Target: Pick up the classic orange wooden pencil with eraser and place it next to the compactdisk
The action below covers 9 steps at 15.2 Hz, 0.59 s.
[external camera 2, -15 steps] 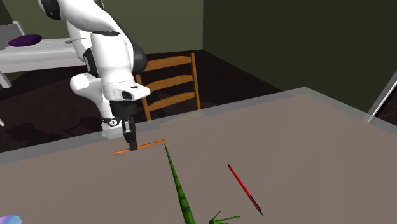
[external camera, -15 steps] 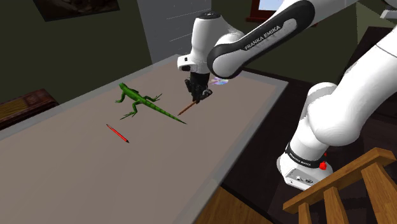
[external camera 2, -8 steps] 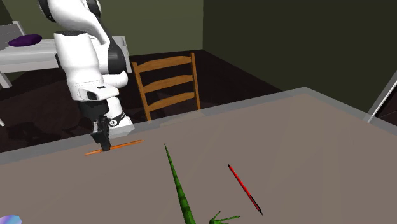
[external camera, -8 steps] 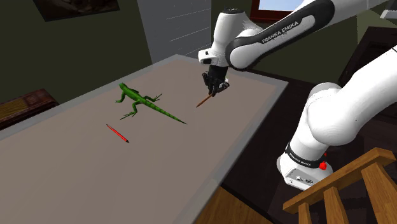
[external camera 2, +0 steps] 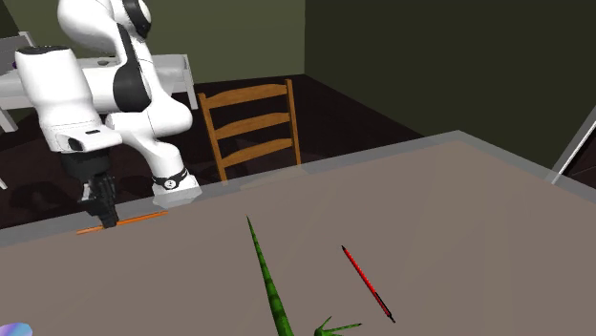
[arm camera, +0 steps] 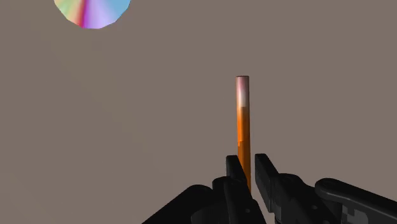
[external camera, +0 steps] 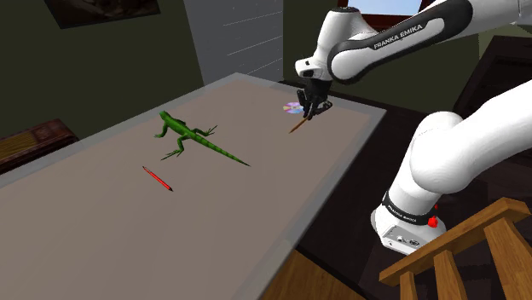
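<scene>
moved: gripper [external camera: 309, 109] with pencil [external camera: 297, 127] had gone from the tail of the lizard [external camera: 192, 136] toward the shoulder view's right.
disc [external camera: 292, 107]: lay flat on table [external camera: 170, 239], just beside the gripper.
pencil: orange, pinched crosswise between both fingers, roughly level, low over the table.
axis: eraser end pointed past the disc, not at it; the two were apart.
next: judged a short lowering and release.
</scene>
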Available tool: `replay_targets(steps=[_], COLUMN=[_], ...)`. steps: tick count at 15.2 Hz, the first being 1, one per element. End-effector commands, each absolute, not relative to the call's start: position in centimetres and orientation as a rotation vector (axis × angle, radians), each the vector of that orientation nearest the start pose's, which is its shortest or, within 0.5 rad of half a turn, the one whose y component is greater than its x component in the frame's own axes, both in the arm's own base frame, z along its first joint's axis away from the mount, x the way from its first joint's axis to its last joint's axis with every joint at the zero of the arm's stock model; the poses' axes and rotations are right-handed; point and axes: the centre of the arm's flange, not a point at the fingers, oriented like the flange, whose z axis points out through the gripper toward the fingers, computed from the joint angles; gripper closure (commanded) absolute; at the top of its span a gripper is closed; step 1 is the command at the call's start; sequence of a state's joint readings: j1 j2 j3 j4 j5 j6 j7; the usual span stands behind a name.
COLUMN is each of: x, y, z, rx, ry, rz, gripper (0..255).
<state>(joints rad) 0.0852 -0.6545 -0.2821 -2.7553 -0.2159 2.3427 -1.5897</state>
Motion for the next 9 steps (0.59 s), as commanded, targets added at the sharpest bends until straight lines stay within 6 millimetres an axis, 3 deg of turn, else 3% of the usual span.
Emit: replay_targets(steps=[1,9], x=[34.5,31.0], y=[-9.4,-19.4], z=[42.0,42.1], rx=[-2.348,-2.348], ry=[-2.333,-2.333], rz=[-0.248,-0.248], gripper=[255,255])
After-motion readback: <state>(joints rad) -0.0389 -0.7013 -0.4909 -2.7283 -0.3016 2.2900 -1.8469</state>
